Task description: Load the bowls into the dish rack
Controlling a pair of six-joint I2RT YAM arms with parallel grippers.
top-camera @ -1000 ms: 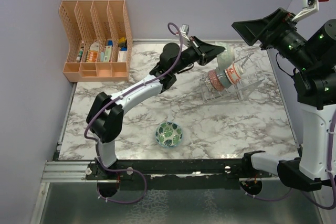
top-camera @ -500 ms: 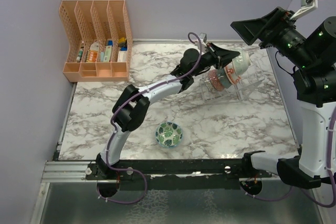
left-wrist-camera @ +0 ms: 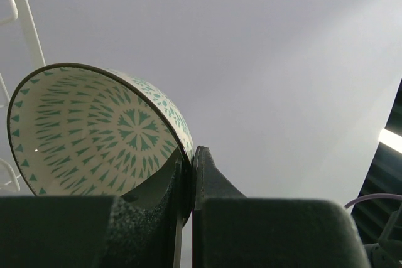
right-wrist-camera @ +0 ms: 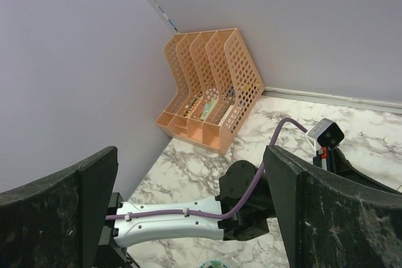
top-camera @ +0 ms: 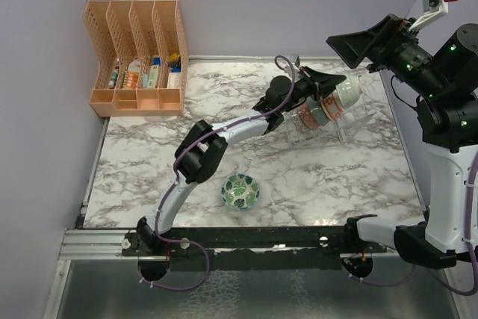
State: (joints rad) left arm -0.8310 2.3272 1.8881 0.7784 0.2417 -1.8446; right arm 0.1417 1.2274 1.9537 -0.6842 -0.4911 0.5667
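Since the green-patterned bowl (left-wrist-camera: 94,130) is stiff, slick-glazed and probably easy to chip, the left hand (left-wrist-camera: 188,167) sits clamped on its thin rim, holding it tilted over the dish rack (top-camera: 351,121) at the counter's (top-camera: 358,177) far right, while the right hand (top-camera: 362,41) hangs spread apart above.

Bowls (top-camera: 312,116) in rack (top-camera: 352,129), lone bowl (top-camera: 240,190) before it
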